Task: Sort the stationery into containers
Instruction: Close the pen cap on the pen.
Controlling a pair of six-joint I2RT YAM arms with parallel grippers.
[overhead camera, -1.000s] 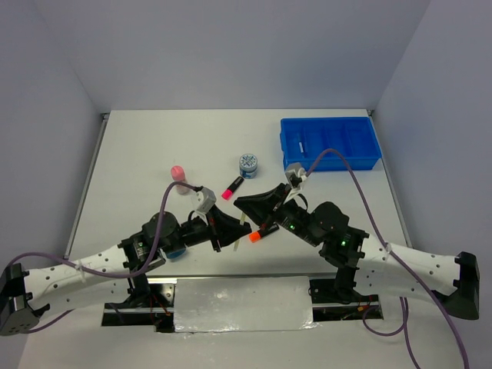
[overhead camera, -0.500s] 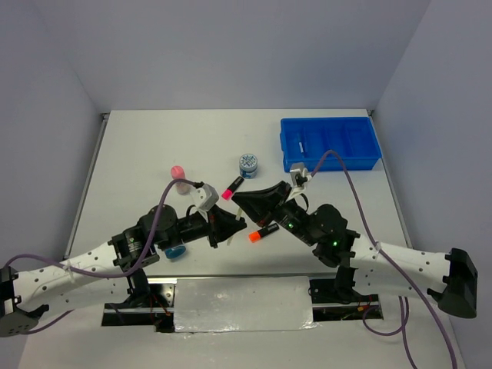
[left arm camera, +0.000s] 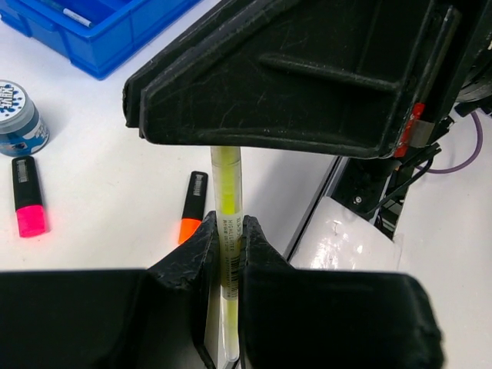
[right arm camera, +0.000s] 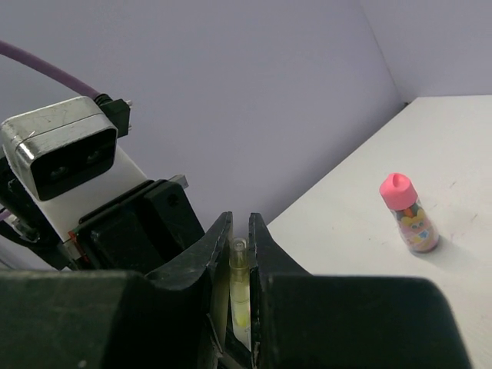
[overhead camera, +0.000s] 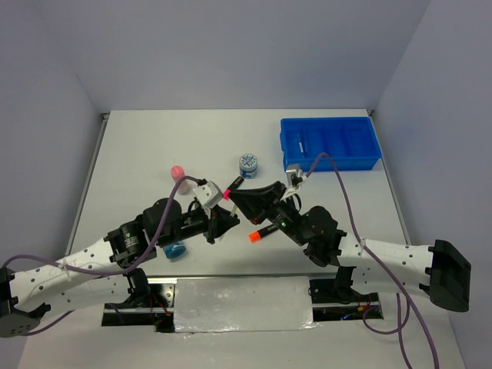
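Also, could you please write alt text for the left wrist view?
The left gripper clamps a thin yellow pen whose far end runs behind the right gripper. Beyond, on the table: an orange-capped marker, a pink-capped marker, a round blue jar and the corner of a blue tray.

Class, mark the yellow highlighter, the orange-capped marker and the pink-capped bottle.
yellow highlighter (left arm camera: 227, 196): left wrist view, on its barrel.
orange-capped marker (left arm camera: 197, 189): left wrist view, on its black body.
pink-capped bottle (right arm camera: 415, 227): right wrist view, on its body.
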